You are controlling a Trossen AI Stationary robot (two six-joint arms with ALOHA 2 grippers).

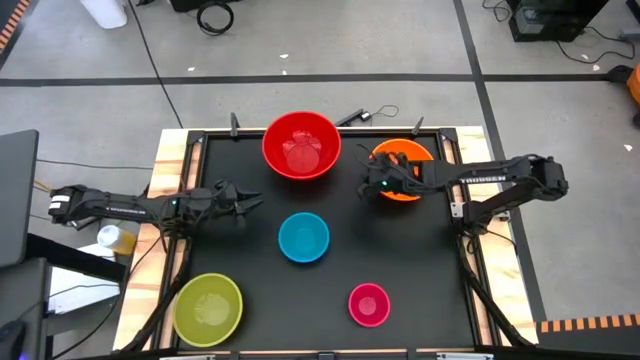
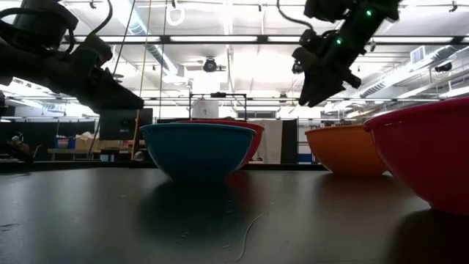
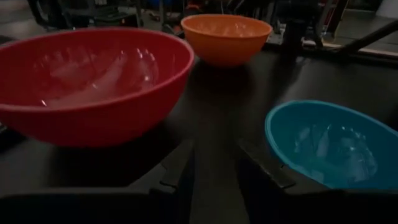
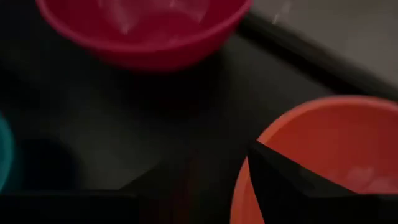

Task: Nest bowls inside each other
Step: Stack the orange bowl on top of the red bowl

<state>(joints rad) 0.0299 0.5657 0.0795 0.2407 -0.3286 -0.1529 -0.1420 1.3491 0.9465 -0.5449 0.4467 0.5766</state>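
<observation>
Five bowls sit upright on the black table top: red [image 1: 300,145] at the far middle, orange [image 1: 410,160] to its right, blue [image 1: 303,237] in the centre, yellow-green [image 1: 208,308] at the near left, pink [image 1: 369,304] at the near middle. My right gripper [image 1: 372,183] hovers open above the orange bowl's left rim [image 4: 249,186]; one finger [image 4: 280,177] stands over the bowl's inside and the other outside it, clear of the bowl [image 2: 344,150]. My left gripper [image 1: 255,203] hangs open above the table, left of the blue bowl [image 3: 329,143] and near the red bowl [image 3: 93,81], with nothing between its fingers.
The black top [image 1: 420,260] is framed by wooden edges [image 1: 165,170]. A small yellow container [image 1: 115,238] stands off the table's left side beneath the left arm. A cable and plug [image 1: 365,115] lie at the far edge. Bare surface lies between the blue, pink and orange bowls.
</observation>
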